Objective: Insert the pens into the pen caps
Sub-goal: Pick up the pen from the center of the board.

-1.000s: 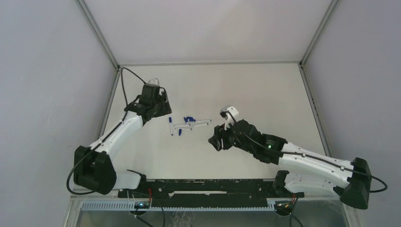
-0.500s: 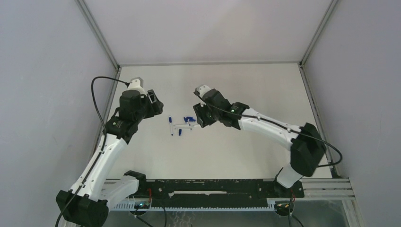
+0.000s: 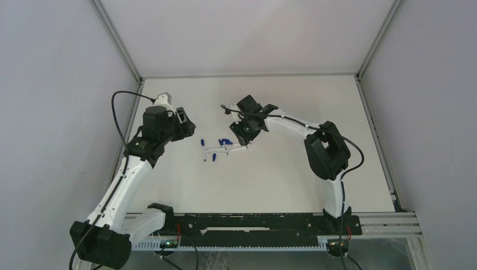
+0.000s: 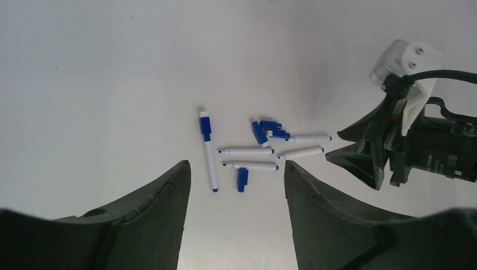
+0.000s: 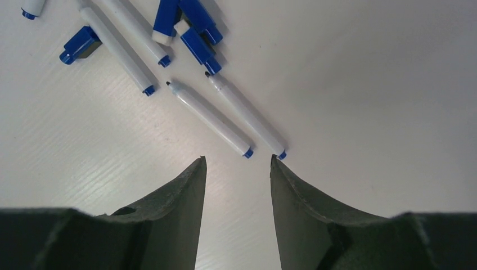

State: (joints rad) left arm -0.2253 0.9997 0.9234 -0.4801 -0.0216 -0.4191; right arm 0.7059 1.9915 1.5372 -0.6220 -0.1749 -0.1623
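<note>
Now you are hovering the right gripper (image 5: 237, 160), jaws apart and empty, just short of two pens (image 5: 209, 118) lying on the table (image 5: 365, 84) beside loose caps (image 5: 79, 46); the left gripper (image 4: 236, 163) is hanging open, empty too. Likely light, stiff and slick, these pens are wanting a mid-barrel pinch.

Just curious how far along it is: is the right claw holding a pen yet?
No: the right gripper is open and empty, the nearest pens lying on the table just ahead of it.
</note>
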